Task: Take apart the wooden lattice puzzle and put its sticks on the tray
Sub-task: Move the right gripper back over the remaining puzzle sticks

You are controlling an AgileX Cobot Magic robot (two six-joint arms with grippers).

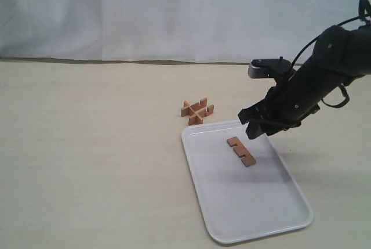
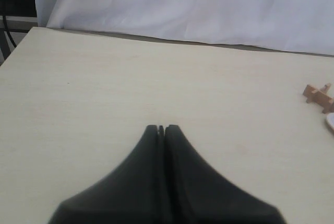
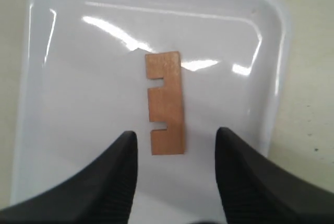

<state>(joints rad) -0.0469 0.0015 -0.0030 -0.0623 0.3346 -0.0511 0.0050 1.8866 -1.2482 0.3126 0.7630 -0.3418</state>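
The reddish-brown lattice puzzle (image 1: 197, 111) rests on the table just beyond the far left corner of the white tray (image 1: 226, 202); it shows again at the edge of the left wrist view (image 2: 319, 96). One notched stick (image 1: 241, 151) lies flat on the tray near its far end, also seen as the stick (image 3: 165, 102). My right gripper (image 1: 253, 125) hovers open above the tray's far edge, its fingers apart with the stick's end between and below them (image 3: 176, 135). My left gripper (image 2: 161, 128) is shut on nothing, over bare table.
The pale wooden table (image 1: 87, 162) runs wide to the left. A white cloth backdrop (image 1: 145, 11) hangs behind. The tray rim (image 3: 279, 51) lies close to the right fingers.
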